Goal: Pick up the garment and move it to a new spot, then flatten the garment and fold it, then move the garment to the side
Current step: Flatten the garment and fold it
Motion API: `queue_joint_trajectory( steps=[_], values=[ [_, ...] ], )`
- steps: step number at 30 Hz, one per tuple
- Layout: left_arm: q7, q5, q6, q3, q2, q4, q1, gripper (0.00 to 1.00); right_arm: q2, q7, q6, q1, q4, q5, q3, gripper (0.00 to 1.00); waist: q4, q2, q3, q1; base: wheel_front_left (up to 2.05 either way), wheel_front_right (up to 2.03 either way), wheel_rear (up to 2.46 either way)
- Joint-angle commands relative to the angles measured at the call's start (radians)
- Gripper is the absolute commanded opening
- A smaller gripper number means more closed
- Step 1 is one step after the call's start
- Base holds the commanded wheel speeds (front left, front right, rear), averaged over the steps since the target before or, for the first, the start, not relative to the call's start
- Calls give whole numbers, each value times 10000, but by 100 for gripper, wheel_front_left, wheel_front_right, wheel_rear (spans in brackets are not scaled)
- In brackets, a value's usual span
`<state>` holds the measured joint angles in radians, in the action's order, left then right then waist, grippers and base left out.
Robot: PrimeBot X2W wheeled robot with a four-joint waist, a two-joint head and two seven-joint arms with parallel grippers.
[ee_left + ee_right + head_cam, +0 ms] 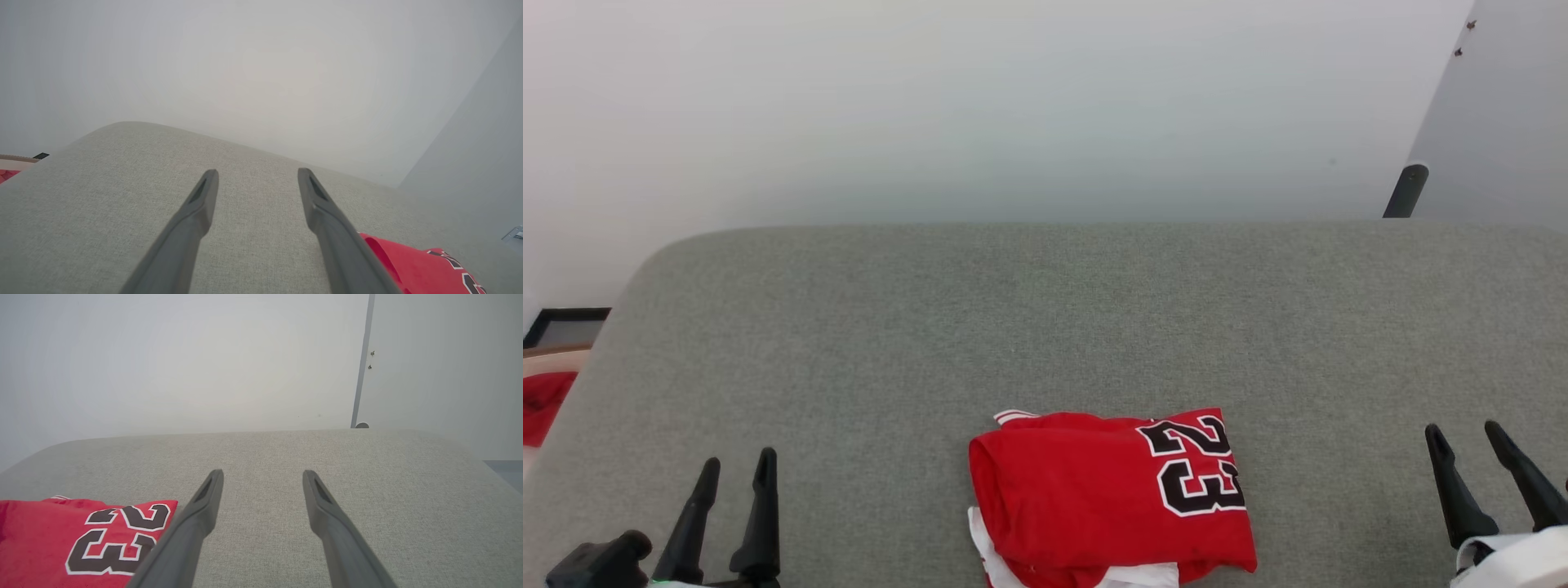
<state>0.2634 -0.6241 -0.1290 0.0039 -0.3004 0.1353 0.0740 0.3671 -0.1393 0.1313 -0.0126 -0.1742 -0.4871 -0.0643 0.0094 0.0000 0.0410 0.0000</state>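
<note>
**Fig.** Head and wrist views of the garment [1107, 498], which lies as a compact folded packet on the grey fabric surface [1045, 310]. It sits at the near edge, roughly midway between the two arms. The black-and-white number 23 [1196, 474] faces up on its right half, and white layers show beneath the red along the near side.

The left claw [738, 457] and the right claw [1462, 427] hang over the surface, well apart from the cloth — each with fingers spread wide and nothing between them. The wrist views show the same (left claw [257, 173], right claw [263, 473]).

Judging by the packet's shape, folding looks done, and the shift to the side is the step in hand. To do it well, each claw should probably come in low at opposite ends of the packet and pinch through all layers — a grip on the top layer alone would likely peel the fold open. Lifting both ends level and setting them down together should keep the stack square.
</note>
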Motion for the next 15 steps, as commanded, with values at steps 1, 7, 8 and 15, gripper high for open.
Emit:
queue_joint_trajectory(
  steps=[1,7,8,15],
  values=[
    [3,68,-25,62,33,-70,142,100,-94,-100,-11,210,-18,23,134,100,59,0,68,0,0,0,0],
    [3,109,-27,106,45,-161,227,100,-281,-172,-11,549,-10,85,382,100,191,0,192,0,0,0,0],
    [3,116,-28,97,49,-172,232,100,-294,-169,-11,587,-4,91,399,100,213,0,205,0,0,0,0],
    [3,153,-29,43,54,-218,229,100,-361,-96,-11,632,78,154,439,100,319,0,231,0,0,0,0]
  ],
)
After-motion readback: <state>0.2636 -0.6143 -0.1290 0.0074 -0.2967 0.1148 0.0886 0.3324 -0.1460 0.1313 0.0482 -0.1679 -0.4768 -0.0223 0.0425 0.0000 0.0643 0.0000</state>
